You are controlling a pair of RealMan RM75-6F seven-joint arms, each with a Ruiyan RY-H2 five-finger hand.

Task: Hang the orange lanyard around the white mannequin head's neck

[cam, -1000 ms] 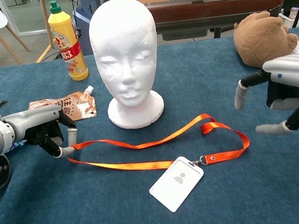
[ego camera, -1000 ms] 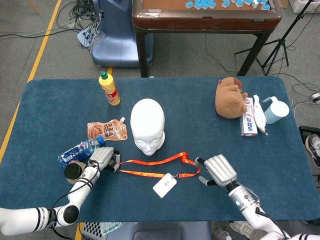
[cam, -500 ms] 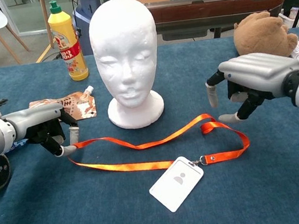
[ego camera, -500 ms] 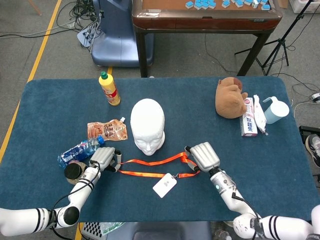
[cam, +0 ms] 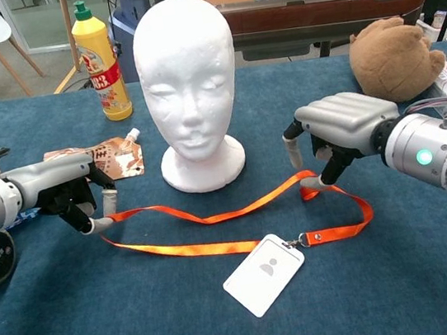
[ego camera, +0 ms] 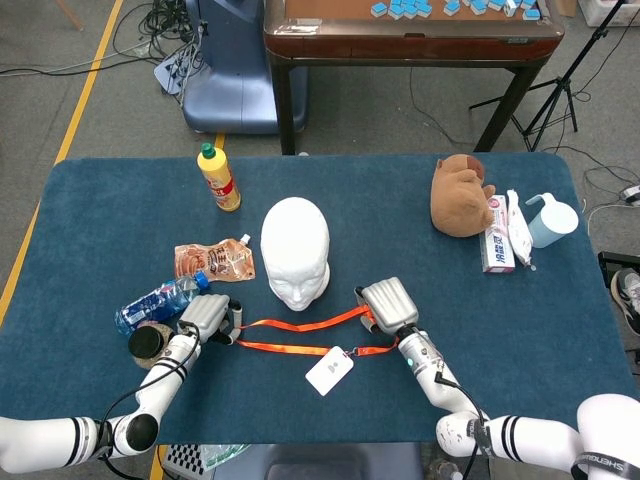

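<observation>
The white mannequin head (ego camera: 296, 250) (cam: 189, 89) stands upright mid-table, facing me. In front of it the orange lanyard (ego camera: 310, 325) (cam: 238, 212) lies flat in a long loop, its white badge (ego camera: 330, 370) (cam: 263, 274) nearest me. My left hand (ego camera: 207, 317) (cam: 73, 193) pinches the loop's left end against the cloth. Over the strap's twisted right part hovers my right hand (ego camera: 388, 305) (cam: 336, 128). Its fingers are curled downward and apart, one fingertip (cam: 312, 182) touching the strap, which it does not grip.
A yellow bottle (ego camera: 219, 178) stands back left. An orange pouch (ego camera: 212, 262), a water bottle (ego camera: 158, 301) and a dark round object (ego camera: 146, 343) lie by my left hand. A brown plush (ego camera: 460, 195), a toothpaste box (ego camera: 497, 238) and a white jug (ego camera: 551, 220) sit right.
My right hand has travelled left from the table's right side and come down over the lanyard's twisted part. The left hand and the lanyard have stayed put.
</observation>
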